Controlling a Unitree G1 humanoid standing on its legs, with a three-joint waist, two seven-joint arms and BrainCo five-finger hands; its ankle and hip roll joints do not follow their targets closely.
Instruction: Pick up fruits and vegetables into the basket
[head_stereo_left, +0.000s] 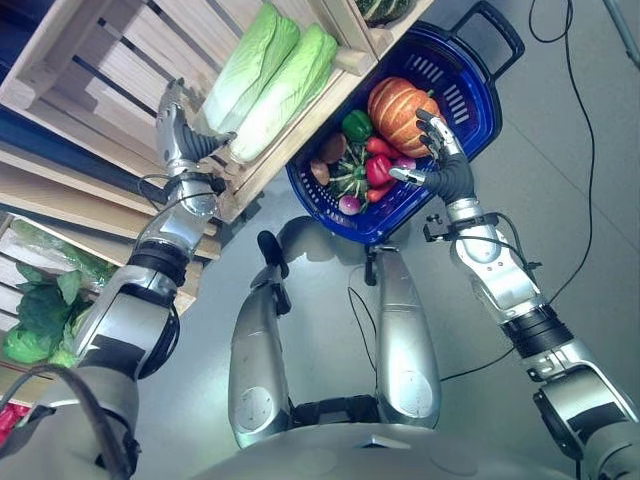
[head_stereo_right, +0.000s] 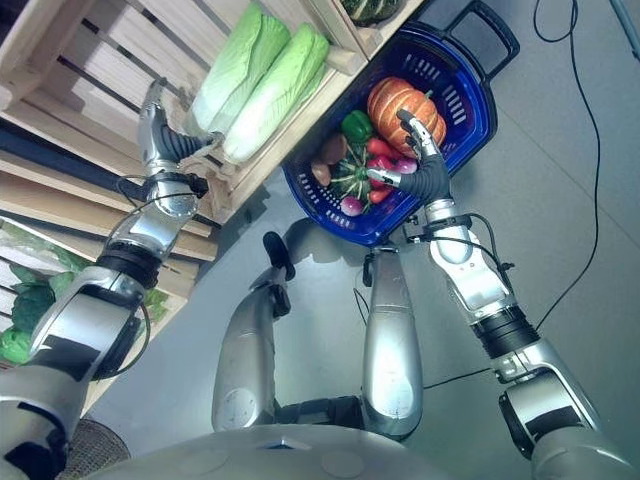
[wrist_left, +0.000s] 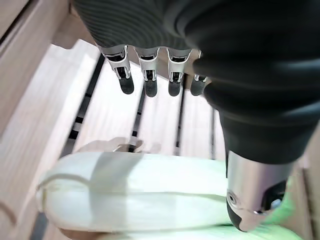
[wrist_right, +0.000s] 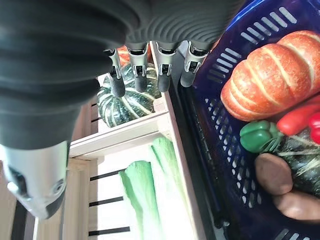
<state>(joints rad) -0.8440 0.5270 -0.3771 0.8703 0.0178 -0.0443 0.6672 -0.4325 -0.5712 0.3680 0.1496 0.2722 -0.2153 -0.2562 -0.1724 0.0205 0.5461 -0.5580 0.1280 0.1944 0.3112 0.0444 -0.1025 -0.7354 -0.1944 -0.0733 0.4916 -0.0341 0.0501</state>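
You have slatted wooden crates (head_stereo_left: 110, 60) stacked on your left, pale planks with dark gaps between them; they take up that whole side and their rim runs right up beside the basket. The blue plastic basket (head_stereo_left: 470, 120) stands raised above the grey floor (head_stereo_left: 570, 180), rounded, with slotted walls and a black handle (head_stereo_left: 497, 32) at its far edge. Open floor lies to its right and nearer you.

In the nearest crate lie two long napa cabbages (head_stereo_left: 275, 75), pale green with ribbed leaves, side by side and slanted toward the crate's lower edge. A dark green striped squash (wrist_right: 122, 102) sits in the neighbouring crate beyond a wooden divider. On a lower shelf at far left you see leafy greens (head_stereo_left: 40, 320).

Inside the basket, the ribbed orange pumpkin (head_stereo_left: 400, 110) is the biggest piece, near the far wall. Beside it are a glossy green pepper (head_stereo_left: 357, 125), red peppers (head_stereo_left: 378, 168), brown potatoes (wrist_right: 274, 174) and small reddish radishes (head_stereo_left: 349, 204), packed touching each other.

Your left hand (head_stereo_left: 178, 130) is at the crate's edge just beside the cabbages' white ends, fingers straight and spread, holding nothing. Your right hand (head_stereo_left: 440, 165) hovers over the basket's contents near the pumpkin, fingers loosely extended and empty.
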